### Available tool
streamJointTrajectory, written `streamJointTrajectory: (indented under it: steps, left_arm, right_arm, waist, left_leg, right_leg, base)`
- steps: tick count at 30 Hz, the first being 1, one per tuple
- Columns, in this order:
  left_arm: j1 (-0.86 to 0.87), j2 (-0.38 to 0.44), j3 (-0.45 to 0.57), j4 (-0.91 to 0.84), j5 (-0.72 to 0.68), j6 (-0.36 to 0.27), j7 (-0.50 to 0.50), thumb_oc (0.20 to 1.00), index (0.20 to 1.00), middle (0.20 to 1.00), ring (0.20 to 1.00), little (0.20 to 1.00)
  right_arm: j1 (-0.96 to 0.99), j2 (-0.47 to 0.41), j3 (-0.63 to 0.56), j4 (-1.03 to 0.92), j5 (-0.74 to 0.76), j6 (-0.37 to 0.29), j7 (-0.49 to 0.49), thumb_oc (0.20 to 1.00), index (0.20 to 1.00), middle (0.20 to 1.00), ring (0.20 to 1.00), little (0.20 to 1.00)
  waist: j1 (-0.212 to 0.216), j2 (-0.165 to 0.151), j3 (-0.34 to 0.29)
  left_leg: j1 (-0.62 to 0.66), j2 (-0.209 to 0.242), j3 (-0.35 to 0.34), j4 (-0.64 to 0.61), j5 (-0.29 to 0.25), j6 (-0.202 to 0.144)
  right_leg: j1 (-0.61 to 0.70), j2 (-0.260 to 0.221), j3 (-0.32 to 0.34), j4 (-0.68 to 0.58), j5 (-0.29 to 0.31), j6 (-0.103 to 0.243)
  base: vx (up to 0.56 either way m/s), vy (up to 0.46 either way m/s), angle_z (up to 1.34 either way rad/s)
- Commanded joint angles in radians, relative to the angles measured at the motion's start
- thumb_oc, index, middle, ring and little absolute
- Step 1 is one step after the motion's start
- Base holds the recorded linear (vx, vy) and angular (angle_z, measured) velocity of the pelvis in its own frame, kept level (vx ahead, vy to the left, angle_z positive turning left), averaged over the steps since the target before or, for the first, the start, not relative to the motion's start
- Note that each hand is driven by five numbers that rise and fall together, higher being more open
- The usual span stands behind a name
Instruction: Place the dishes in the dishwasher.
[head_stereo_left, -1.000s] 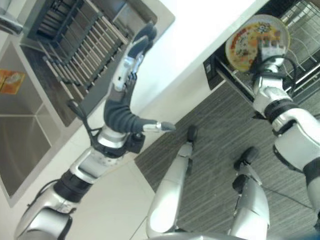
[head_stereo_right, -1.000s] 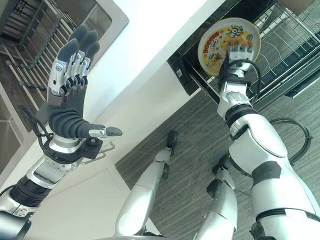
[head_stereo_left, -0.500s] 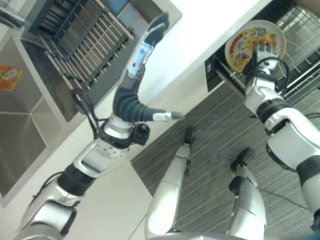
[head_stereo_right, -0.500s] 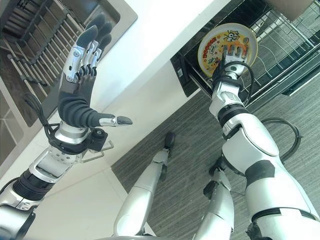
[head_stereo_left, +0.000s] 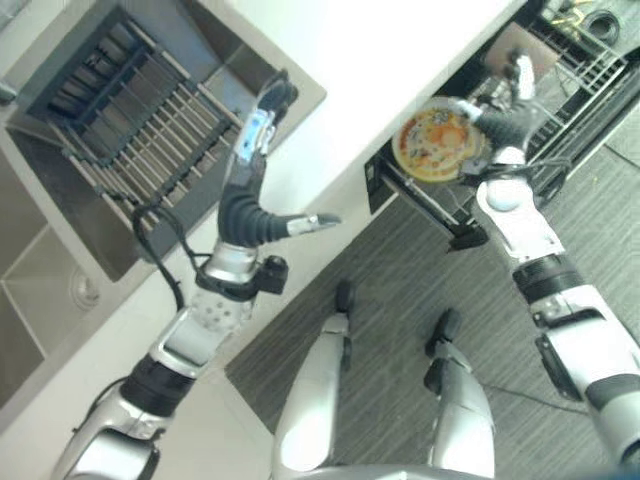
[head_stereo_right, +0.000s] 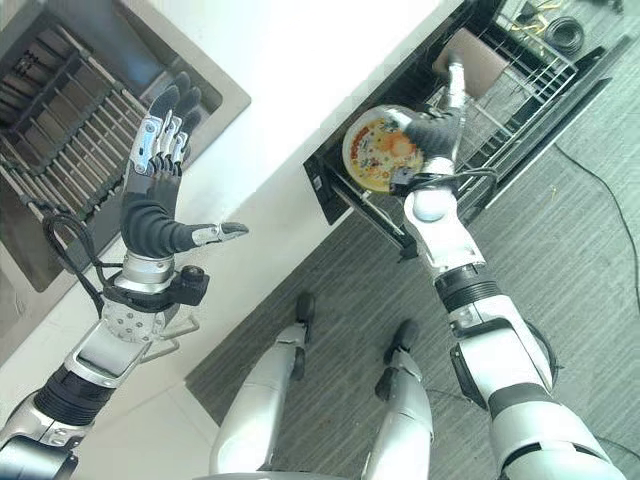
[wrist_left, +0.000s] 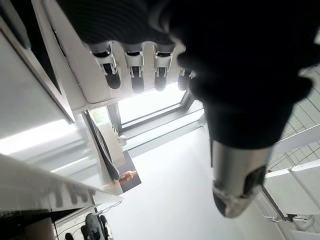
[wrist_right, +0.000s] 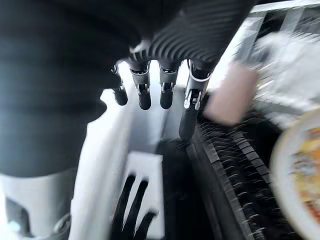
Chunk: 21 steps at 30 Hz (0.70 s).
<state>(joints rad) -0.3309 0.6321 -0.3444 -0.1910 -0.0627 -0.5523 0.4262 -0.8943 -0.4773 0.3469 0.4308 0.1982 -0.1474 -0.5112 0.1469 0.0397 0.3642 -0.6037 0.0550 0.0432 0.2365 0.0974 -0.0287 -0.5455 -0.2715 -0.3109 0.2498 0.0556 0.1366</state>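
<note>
A round plate (head_stereo_left: 435, 147) with a yellow and orange cartoon print lies face up at the front of the pulled-out dishwasher rack (head_stereo_left: 575, 70). My right hand (head_stereo_left: 505, 115) is just beside the plate, on the rack side, with its fingers (wrist_right: 187, 117) straight and open; in the right wrist view the plate's rim (wrist_right: 300, 170) lies apart from them. My left hand (head_stereo_left: 245, 205) is raised over the white counter, open and empty, fingers spread.
A brownish dish (head_stereo_right: 468, 55) sits deeper in the wire rack. The white counter (head_stereo_left: 400, 50) runs above the dishwasher's dark front (head_stereo_left: 385, 185). A sink with a slatted drying rack (head_stereo_left: 120, 110) lies at the left. Grey striped floor (head_stereo_left: 400, 260) is below.
The camera has shifted. My right hand has come off the plate's face and now sits beside it with straight fingers. The left hand stays raised and open.
</note>
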Motion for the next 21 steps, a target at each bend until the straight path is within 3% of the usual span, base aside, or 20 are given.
streamJointTrajectory:
  steps: [1,3,7,13,18,21]
  left_arm:
    - [-0.015,-0.037,-0.004,0.090,-0.036,0.024,-0.043,1.000,1.000,1.000,1.000,1.000]
    - [0.009,-0.033,0.025,0.064,-0.048,0.036,-0.067,1.000,1.000,1.000,1.000,1.000]
    - [0.056,-0.045,0.056,0.035,-0.051,0.039,-0.117,1.000,1.000,1.000,1.000,1.000]
    - [0.129,-0.076,0.121,-0.014,-0.047,0.046,-0.143,1.000,1.000,1.000,1.000,1.000]
    - [0.245,-0.109,0.210,-0.039,-0.070,0.027,-0.197,1.000,1.000,1.000,1.000,1.000]
    - [0.319,-0.118,0.282,-0.046,-0.095,0.018,-0.249,1.000,1.000,1.000,1.000,1.000]
  right_arm:
    - [-0.077,-0.076,-0.030,-0.141,-0.177,0.011,-0.002,1.000,1.000,1.000,1.000,1.000]
    - [-0.030,-0.089,-0.037,-0.226,-0.238,0.056,-0.023,1.000,1.000,1.000,1.000,1.000]
    - [0.103,-0.095,-0.053,-0.323,-0.260,0.077,-0.059,1.000,1.000,1.000,1.000,1.000]
    - [0.353,-0.081,-0.143,-0.471,-0.273,-0.043,-0.126,1.000,1.000,1.000,1.000,1.000]
    - [0.622,-0.051,-0.248,-0.549,-0.236,-0.161,-0.175,1.000,1.000,1.000,1.000,1.000]
    - [0.723,-0.017,-0.328,-0.540,-0.220,-0.197,-0.172,1.000,1.000,1.000,1.000,1.000]
  waist:
    - [-0.002,-0.020,0.156]
    - [-0.011,-0.030,0.156]
    - [-0.021,-0.035,0.156]
    - [-0.058,-0.025,0.144]
    - [-0.093,-0.011,0.045]
    - [-0.113,0.004,-0.012]
  left_leg:
    - [0.120,-0.020,0.088,0.016,-0.198,0.024]
    - [0.150,-0.020,0.098,0.004,-0.177,0.036]
    - [0.258,-0.004,0.109,-0.015,-0.181,0.038]
    - [0.459,0.014,0.122,-0.064,-0.183,0.039]
    - [0.549,0.028,0.147,-0.107,-0.179,0.033]
    - [0.593,0.030,0.157,-0.120,-0.183,0.033]
  right_leg:
    - [0.130,-0.001,-0.016,-0.041,-0.039,0.028]
    - [0.159,0.007,-0.018,-0.035,-0.043,0.012]
    - [0.268,0.032,-0.013,-0.005,-0.103,-0.007]
    - [0.463,0.051,-0.014,-0.004,-0.158,-0.021]
    - [0.549,0.048,-0.032,-0.031,-0.178,-0.025]
    - [0.582,0.048,-0.040,-0.034,-0.185,-0.025]
  base:
    - [-0.01,-0.097,-0.09]
    - [-0.08,-0.099,-0.17]
    - [-0.02,-0.087,-0.03]
    - [0.02,-0.030,-0.03]
    - [0.07,0.005,-0.13]
    - [0.16,-0.014,-0.12]
